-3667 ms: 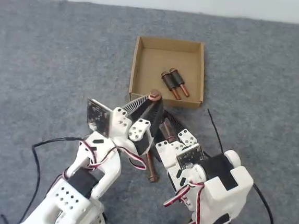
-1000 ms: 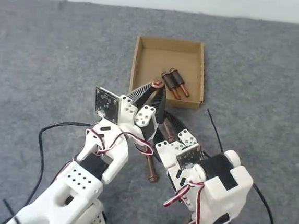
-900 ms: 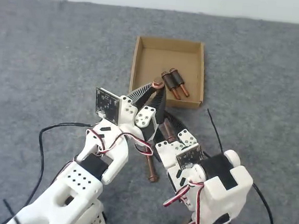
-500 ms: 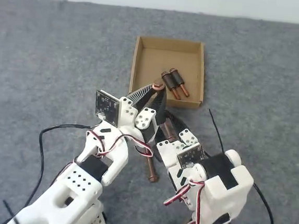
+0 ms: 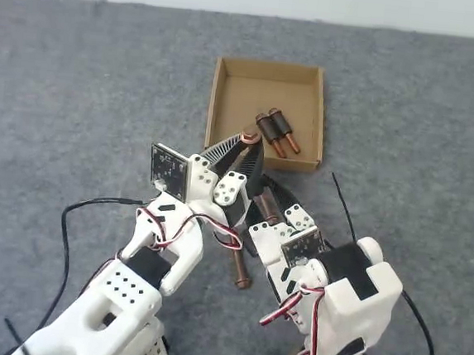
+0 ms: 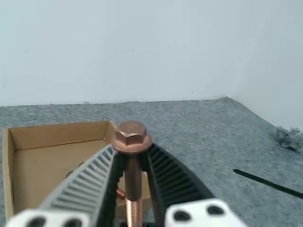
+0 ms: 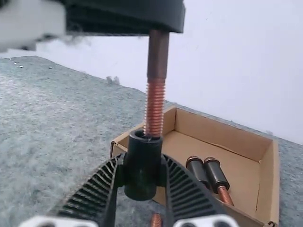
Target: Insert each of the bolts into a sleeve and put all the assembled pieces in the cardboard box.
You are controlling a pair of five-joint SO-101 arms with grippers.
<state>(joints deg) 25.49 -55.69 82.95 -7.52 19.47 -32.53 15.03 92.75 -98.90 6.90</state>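
Copper bolt [image 6: 132,138] stands upright, hex head on top, threaded tip right at the mouth of the black sleeve [image 7: 142,165], itself upright; a second bolt [image 5: 238,265] lies flat on the grey bench [image 5: 79,89]; the open cardboard box [image 5: 214,101] holds two assembled pieces [image 5: 268,129], side by side, lying at a slant.

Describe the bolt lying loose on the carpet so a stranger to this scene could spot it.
Start at the cardboard box and come toward the two arms; on the grey carpet between them lies a copper bolt. Unlike the upright bolt in the left hand and the two assembled pieces in the box, it is bare and unheld.
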